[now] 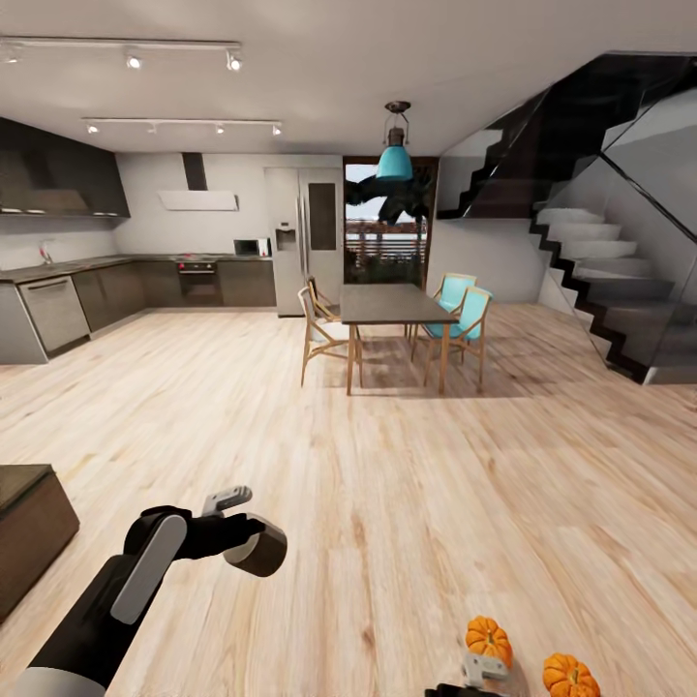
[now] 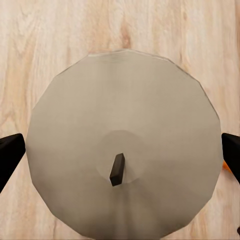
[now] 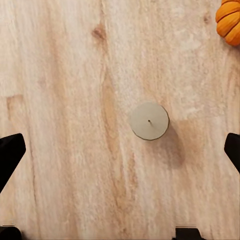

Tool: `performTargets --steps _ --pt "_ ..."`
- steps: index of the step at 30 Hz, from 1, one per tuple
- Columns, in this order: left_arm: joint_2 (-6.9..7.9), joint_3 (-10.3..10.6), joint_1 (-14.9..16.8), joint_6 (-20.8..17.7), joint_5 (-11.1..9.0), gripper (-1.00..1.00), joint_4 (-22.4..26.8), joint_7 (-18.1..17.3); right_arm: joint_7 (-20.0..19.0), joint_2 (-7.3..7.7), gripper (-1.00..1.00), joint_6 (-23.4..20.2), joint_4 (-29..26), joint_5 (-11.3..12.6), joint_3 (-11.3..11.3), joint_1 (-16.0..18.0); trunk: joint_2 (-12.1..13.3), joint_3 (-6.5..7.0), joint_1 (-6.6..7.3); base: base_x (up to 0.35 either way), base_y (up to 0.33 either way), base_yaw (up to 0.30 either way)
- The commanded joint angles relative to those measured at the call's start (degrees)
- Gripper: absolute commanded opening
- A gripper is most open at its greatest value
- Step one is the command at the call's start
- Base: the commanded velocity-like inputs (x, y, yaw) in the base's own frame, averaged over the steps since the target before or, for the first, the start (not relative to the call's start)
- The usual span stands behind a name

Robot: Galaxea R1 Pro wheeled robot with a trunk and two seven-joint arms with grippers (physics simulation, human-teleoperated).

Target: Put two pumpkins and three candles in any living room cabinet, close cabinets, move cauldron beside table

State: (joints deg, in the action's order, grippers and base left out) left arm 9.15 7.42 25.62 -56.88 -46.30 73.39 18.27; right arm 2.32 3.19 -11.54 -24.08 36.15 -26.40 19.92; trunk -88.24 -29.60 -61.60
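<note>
- Candle (image 2: 120,160) between the left tool's (image 1: 254,544) fingers is the first worry: in the left wrist view its pale top spans nearly the whole gap, with one dark fingertip (image 2: 10,155) at each side. The fingers seem closed on it, and a thin hold could let it slip in transit.
- Cabinet (image 1: 29,523), a low dark-brown unit, shows just its corner at the head view's left edge, near the left arm. Swinging the candle toward it too low could knock the candle against the flat top or front panel.
- Second candle (image 3: 149,121) stands upright on the wooden floor (image 1: 387,465) below the right tool (image 1: 482,668), whose fingers are spread wide with nothing between them. An off-centre descent could tip or roll it.
- Two pumpkins sit on the floor beside that tool: one (image 1: 488,639) just next to it, the other (image 1: 569,676) a little further right. A careless sweep could push them away.
- Third candle and cauldron remain unplaced; the dining counter (image 1: 392,305) stands well apart across the room.
</note>
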Motion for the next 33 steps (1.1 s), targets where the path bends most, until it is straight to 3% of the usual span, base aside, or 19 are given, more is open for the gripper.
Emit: performTargets --steps 1,12,23,29,33 --pt "-0.01 0.15 0.05 -0.07 -0.59 -1.0 0.07 0.63 0.01 0.05 1.0 -0.03 -0.1 0.39 -0.55 0.03 -0.45 -0.25 -0.21 -0.104 0.0 0.0" --pt "-0.09 0.2 0.05 -0.07 -0.63 -1.0 0.08 0.63 -2.91 0.03 1.0 0.79 -0.17 0.32 -1.15 0.03 -4.86 -2.22 -2.62 -0.02 0.0 0.0" --pt "0.01 0.14 0.05 -0.07 -0.63 -1.0 0.03 0.63 -9.83 0.06 1.0 1.25 0.31 0.27 -1.2 0.03 -9.28 -4.19 -5.04 0.0 0.0 0.0" --pt "-0.02 0.14 0.05 -0.07 -0.63 -1.0 0.02 0.63 -10.95 -0.01 1.0 6.15 0.34 0.34 -1.2 0.03 -11.68 -5.27 -6.36 0.0 0.0 0.0" --pt "-0.07 0.2 0.05 -0.07 -0.63 -1.0 0.0 0.63 -11.05 -0.1 1.0 7.21 0.42 0.27 -1.2 0.03 -13.29 -5.99 -7.23 0.0 0.0 0.0"
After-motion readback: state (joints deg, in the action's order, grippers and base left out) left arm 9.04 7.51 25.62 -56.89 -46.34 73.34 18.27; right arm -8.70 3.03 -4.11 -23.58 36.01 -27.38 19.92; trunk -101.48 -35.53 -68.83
